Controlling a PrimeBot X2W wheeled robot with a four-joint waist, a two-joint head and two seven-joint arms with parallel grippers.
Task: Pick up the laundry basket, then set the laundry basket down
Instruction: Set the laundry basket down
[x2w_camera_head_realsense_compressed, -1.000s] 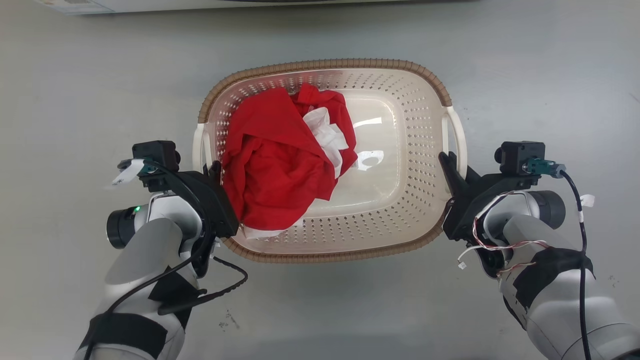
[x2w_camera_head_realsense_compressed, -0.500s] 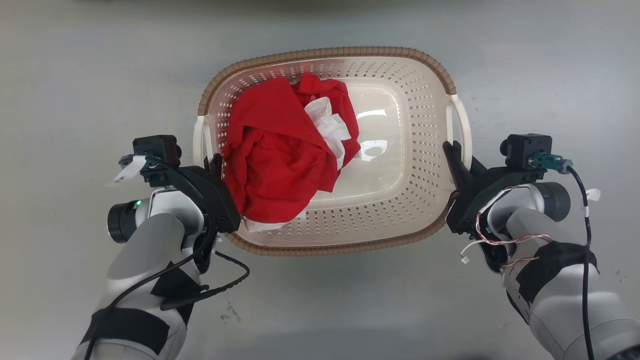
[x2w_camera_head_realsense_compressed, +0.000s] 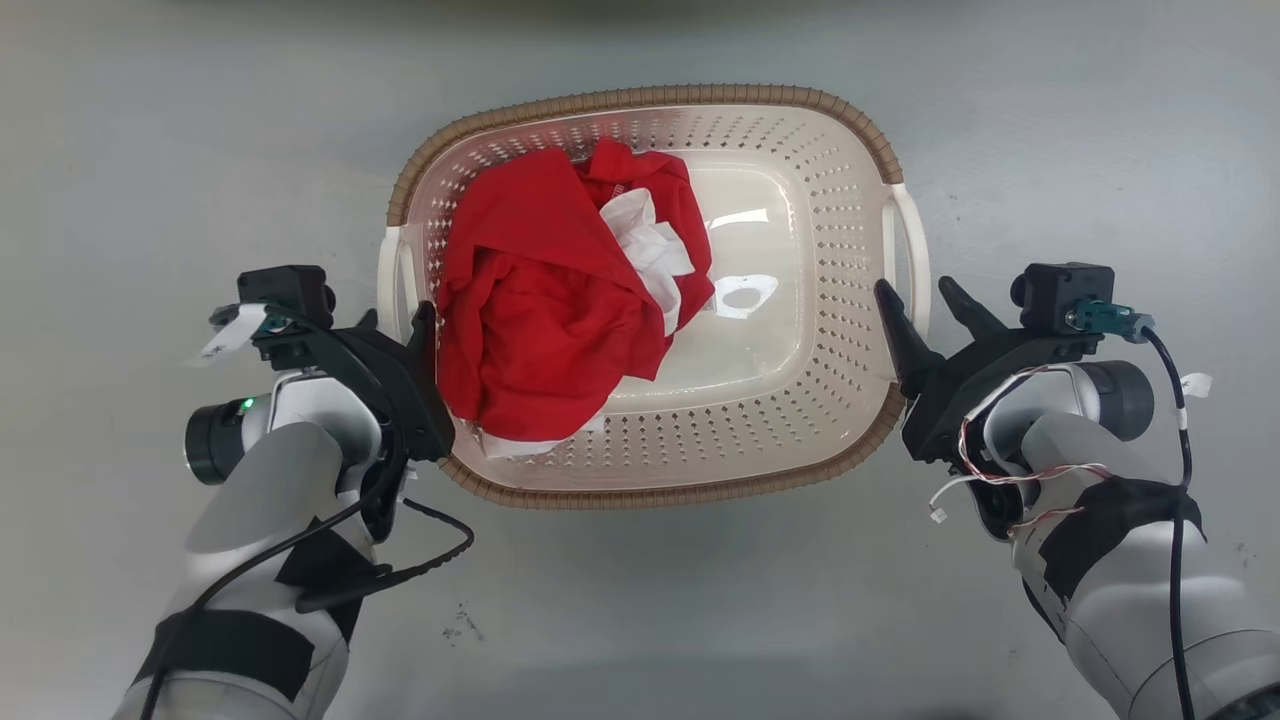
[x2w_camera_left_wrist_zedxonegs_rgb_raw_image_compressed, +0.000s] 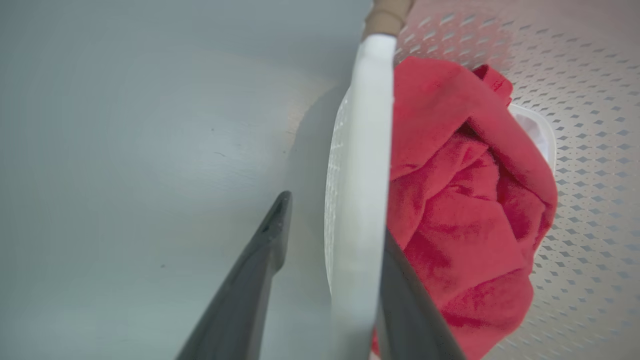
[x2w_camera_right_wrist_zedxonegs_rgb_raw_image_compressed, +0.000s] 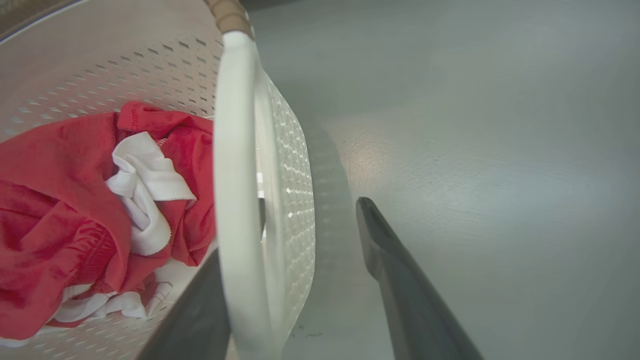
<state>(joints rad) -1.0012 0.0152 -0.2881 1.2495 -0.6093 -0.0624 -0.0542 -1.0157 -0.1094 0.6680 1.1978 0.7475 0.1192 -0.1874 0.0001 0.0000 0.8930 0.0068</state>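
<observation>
The laundry basket (x2w_camera_head_realsense_compressed: 800, 400) sits on the grey floor (x2w_camera_head_realsense_compressed: 640, 620); left tool (x2w_camera_head_realsense_compressed: 395, 325) gapes astride its left handle (x2w_camera_head_realsense_compressed: 384, 275), right tool (x2w_camera_head_realsense_compressed: 920, 300) astride its right handle (x2w_camera_head_realsense_compressed: 918, 250), neither gripping; wrist tag (x2w_camera_head_realsense_compressed: 225, 335) unreadable

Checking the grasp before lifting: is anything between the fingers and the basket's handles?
Nothing visible. Both grippers are open: the left gripper straddles the laundry basket's left handle, the right gripper the right handle. The red garment lies beside the left inner finger, not over the handle.
</observation>
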